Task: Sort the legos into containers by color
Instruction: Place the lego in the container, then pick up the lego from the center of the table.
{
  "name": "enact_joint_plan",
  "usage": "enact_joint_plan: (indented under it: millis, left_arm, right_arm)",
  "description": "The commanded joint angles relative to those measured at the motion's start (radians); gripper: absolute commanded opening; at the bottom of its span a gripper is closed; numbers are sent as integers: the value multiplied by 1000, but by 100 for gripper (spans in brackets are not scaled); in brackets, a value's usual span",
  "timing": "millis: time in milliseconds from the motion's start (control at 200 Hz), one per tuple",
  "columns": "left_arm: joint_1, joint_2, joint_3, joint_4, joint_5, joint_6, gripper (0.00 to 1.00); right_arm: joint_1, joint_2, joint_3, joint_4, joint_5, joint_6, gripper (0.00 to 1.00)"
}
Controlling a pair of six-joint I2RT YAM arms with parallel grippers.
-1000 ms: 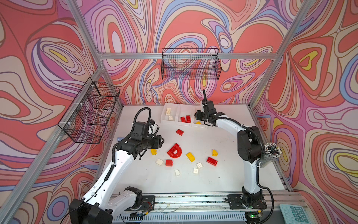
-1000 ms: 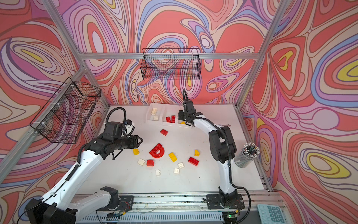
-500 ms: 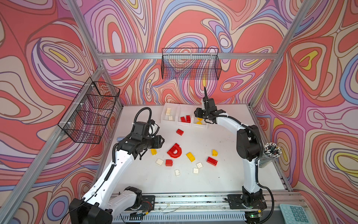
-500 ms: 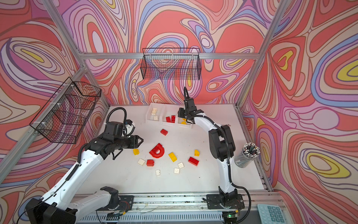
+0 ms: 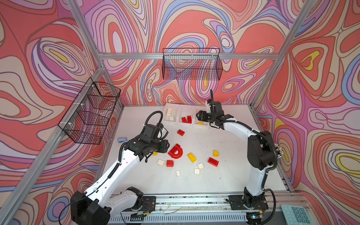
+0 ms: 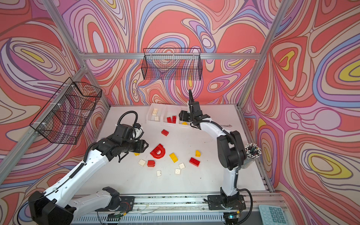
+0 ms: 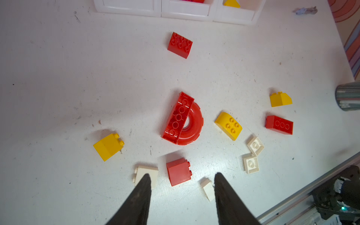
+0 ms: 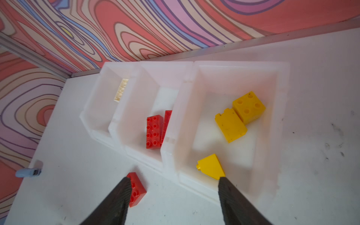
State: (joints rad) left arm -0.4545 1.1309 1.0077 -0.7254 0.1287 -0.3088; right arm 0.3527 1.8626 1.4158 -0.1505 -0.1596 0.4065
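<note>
Three joined white plastic bins (image 8: 233, 65) at the table's (image 5: 224, 175) far edge hold cream bricks (image 5: 169, 111), two red bricks (image 8: 154, 131) and three yellow bricks (image 8: 230, 124). The right hand (image 8: 173, 178) hovers over the yellow ones, wide open, empty. The left hand (image 7: 182, 174), part open, empty, hangs near the flat-lying red D-shaped arch (image 7: 183, 118) mid-table, its curve toward the right arm (image 5: 237, 127).

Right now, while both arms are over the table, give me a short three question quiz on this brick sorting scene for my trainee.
1. True or false: the right gripper is clamped shut.
2. The middle bin holds which colour? A white, B red, C yellow.
3. How many yellow bricks lie in the end bin that holds them?

Key: 1 false, it is open and empty. 2 B. 3 three.
</note>
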Motion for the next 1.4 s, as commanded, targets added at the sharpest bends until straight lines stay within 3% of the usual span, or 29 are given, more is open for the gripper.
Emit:
enact_joint_plan:
  millis: [0,135,280,451,871,1397]
  left_arm:
    - [-6,4,38,-61,-21,-20,53]
    - [-9,-16,33,-91,-22,-37,53]
    - [-32,-50,-3,-103,-20,-93,53]
    - [-135,-53,-69,-86,-83,-181,53]
    - [-305,84,-126,-70,-207,-287,62]
    - [-312,303,-137,-12,-235,-312,63]
  right_arm:
    - [-2,-135,-135,154,-83,44,79]
    - [-1,-276,-309,263,-108,74,98]
    - [0,-391,-400,269,-128,75,98]
    - [-2,-467,-466,242,-158,71,98]
    - [-2,-588,-644,190,-146,36,98]
    - [-1,-660,-720,164,-141,11,97]
